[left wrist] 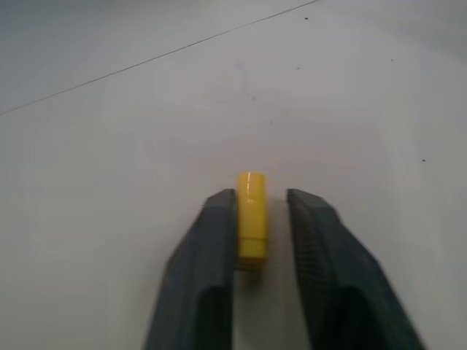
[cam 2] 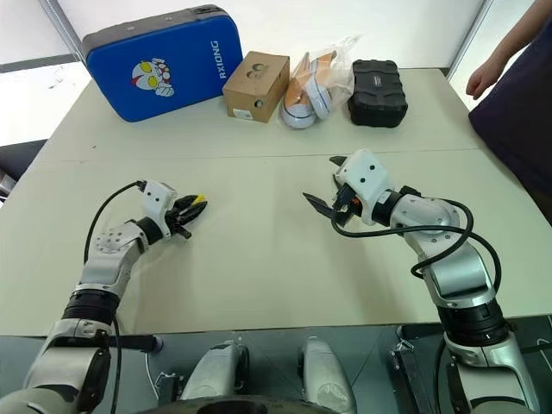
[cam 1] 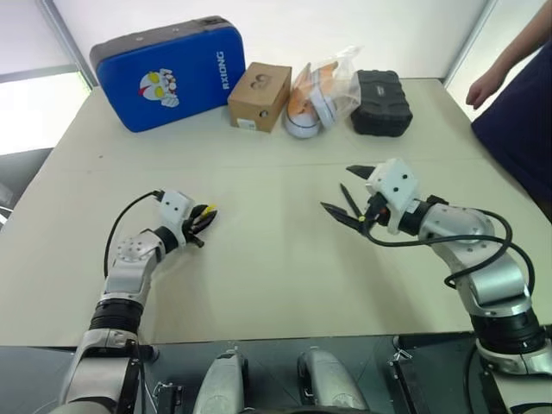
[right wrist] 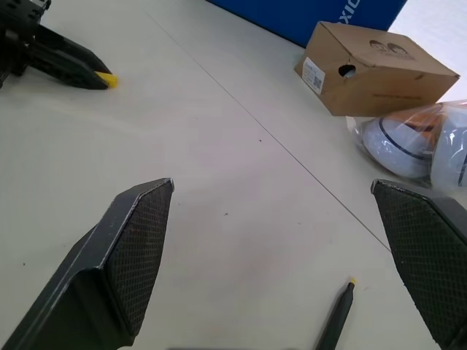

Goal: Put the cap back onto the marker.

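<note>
The table [cam 1: 276,285] is a wide pale surface with a thin seam running across it. Along its far edge stands a blue case [cam 1: 170,76] with a cartoon figure on it, then a cardboard box [cam 1: 260,96], a clear bag [cam 1: 321,95] holding white and orange things, and a black case [cam 1: 379,103]. At the far right edge a person's hand [cam 1: 486,86], bare forearm and dark clothing show beside the table.

The right gripper [cam 1: 348,197] hangs above the table right of centre, its two black fingers spread wide apart with nothing between them. The left gripper [cam 1: 207,216] sits low at the table on the left, pointing toward the middle, and its fingers [left wrist: 211,248] are closing around the cap [left wrist: 250,219]. The cap is yellow and sits between the fingertips with one end sticking out past them; one finger presses against its side, while a narrow gap shows on the other side in the left wrist view.

The marker [right wrist: 334,322] lies on the table just below the right gripper, between its spread fingers in the right wrist view, thin and black with a small yellow tip. It is well apart from the cap.
</note>
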{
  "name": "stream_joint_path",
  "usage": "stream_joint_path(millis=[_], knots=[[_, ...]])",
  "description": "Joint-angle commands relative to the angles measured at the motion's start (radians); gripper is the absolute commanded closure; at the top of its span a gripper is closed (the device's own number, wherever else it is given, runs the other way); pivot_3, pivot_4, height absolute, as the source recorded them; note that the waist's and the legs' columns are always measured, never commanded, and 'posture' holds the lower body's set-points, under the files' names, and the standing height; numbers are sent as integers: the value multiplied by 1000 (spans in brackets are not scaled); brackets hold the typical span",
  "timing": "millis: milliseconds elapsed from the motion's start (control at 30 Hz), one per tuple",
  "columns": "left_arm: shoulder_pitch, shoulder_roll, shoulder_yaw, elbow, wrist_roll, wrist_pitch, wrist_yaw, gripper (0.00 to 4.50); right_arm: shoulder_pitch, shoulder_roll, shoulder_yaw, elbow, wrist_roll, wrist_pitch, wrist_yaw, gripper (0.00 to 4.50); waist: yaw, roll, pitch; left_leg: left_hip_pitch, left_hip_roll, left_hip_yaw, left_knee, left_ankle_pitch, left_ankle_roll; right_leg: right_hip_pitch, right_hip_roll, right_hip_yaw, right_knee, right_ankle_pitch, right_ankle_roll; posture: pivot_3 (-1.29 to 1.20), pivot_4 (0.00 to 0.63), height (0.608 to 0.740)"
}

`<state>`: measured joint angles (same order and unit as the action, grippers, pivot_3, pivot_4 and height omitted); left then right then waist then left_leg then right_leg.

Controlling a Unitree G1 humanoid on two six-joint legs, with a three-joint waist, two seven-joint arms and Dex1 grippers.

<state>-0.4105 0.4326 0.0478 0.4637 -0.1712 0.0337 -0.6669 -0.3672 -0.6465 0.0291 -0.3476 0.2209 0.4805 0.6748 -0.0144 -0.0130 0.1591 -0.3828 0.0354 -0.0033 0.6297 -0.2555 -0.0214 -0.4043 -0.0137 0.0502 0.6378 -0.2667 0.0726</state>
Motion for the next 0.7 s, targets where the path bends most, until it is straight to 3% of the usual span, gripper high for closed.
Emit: stream_joint_path(millis=[33,200,700], knots=[[22,6,5,-14,7,12,7,4437,-13,-3,-10,-26,3,-13,6,0,0,0,0,0,0,0,0,0,0,0,0,0,0,0,0,0,150,740],[57,18,12,-83,-3,34,-1,4437,11,4,-18,-26,5,17,-9,0,-2,0,0,0,0,0,0,0,0,0,0,0,0,0,0,0,150,740],[260,98,47,-752,-144,360,4,4437,88,133,-80,216,-44,35,-223,0,-1,0,0,-1,0,1,0,0,0,-1,-2,1,0,0,-1,0,150,740]])
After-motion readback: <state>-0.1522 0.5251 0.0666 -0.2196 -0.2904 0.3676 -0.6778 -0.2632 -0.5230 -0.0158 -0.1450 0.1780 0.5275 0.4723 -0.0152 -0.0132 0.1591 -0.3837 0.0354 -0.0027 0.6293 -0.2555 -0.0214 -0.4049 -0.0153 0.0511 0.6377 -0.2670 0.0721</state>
